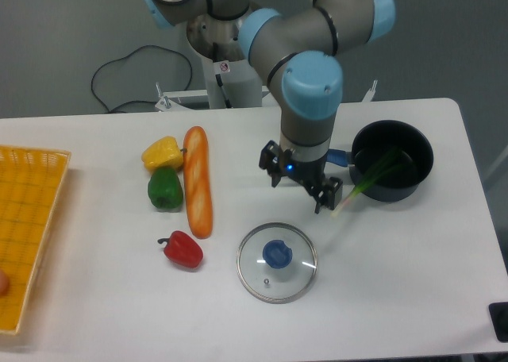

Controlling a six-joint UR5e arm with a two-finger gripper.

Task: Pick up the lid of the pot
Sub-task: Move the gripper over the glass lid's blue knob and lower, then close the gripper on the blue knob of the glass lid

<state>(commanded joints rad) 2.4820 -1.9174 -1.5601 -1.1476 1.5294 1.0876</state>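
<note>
The pot lid (252,277) lies flat on the surface (119,314), in the near middle of the scene, with its blue knob (277,254) pointing up; it is round, so no long axis stands out, and a small vent hole (267,282) shows in the glass on the near-left side of the knob. The gripper (300,179) is open and holds nothing, its two fingers spread on a slant, one to the far left and the other to the near right, on the far side of the lid and a little to its right. The lid's metal rim is well apart from the surface's near edge and from its right edge. To the left of the lid is a red pepper (183,249), with a long loaf (198,187) farther off on the far left, and beyond the loaf's left side a green pepper (165,190) and a yellow pepper (162,153). On the far right stands a black pan (387,194), its blue handle (339,157) partly hidden by the gripper, and a green stalk (373,173) leans out over the pan's near-left rim
</note>
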